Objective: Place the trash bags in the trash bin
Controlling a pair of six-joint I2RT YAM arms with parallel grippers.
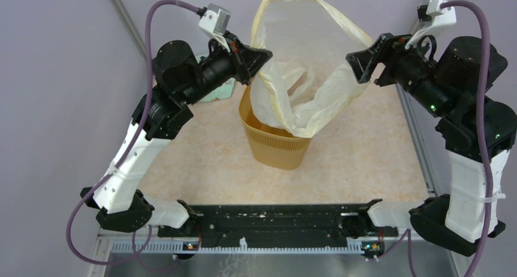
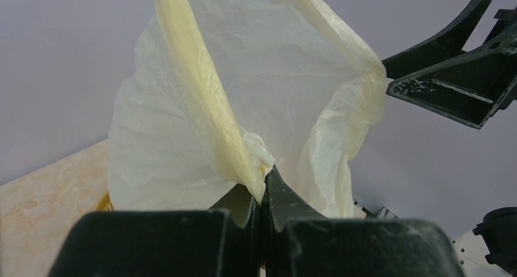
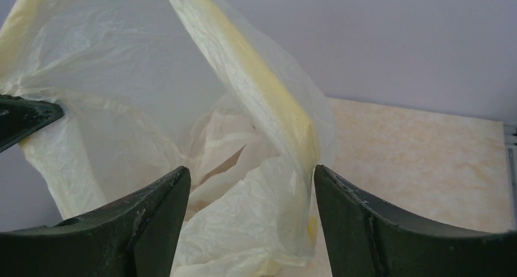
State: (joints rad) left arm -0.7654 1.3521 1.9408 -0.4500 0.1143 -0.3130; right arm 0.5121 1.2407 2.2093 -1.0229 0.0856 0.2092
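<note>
The cream-yellowish trash bag is held up with its mouth spread open, and its lower end hangs into the orange trash bin standing mid-table. My left gripper is shut on the bag's left rim; the left wrist view shows the rim pinched between the closed fingers. My right gripper is open at the bag's right edge. In the right wrist view the bag lies between its spread jaws, with the yellow rim fold close to the right finger.
A mint-green cloth lies behind my left arm, left of the bin. The beige marbled tabletop has purple walls at the back and sides. The black rail with the arm bases runs along the near edge.
</note>
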